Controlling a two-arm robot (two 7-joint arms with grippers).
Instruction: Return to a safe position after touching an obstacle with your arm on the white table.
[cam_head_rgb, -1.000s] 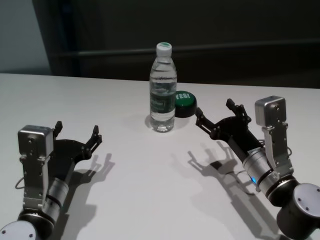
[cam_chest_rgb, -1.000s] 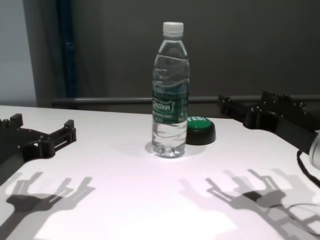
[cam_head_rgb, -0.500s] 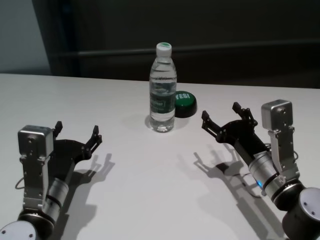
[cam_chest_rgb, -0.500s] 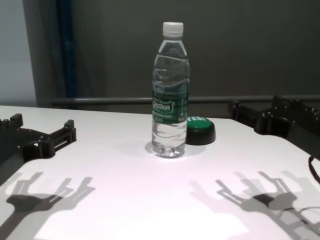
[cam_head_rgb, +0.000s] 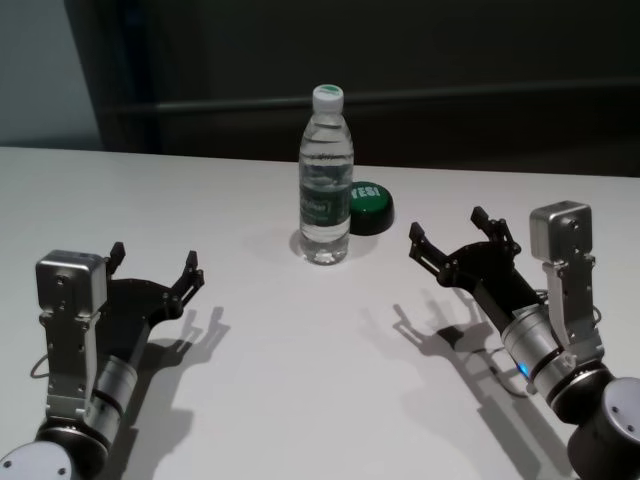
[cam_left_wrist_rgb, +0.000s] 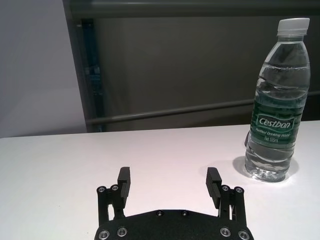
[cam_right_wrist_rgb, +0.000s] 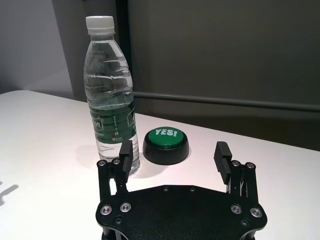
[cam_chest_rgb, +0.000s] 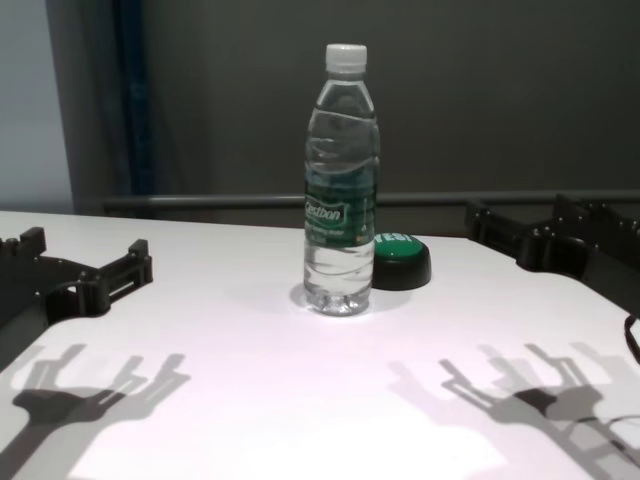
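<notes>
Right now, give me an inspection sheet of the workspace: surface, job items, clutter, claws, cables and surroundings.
Surface: white table, plain and smooth, with claw shadows on it.
Job's things: water bottle upright near the table's middle, white cap on, partly filled, nothing touching it.
Clutter: green-topped button marked YES, just behind the bottle on the robot's right side.
Claws: left claw open, empty, low over the near left of the table; right claw open, empty, on the right, apart from bottle and button.
Cables: a thin cable loops beside the left forearm; another runs by the right forearm.
Surroundings: dark wall with a horizontal rail behind the table.
</notes>
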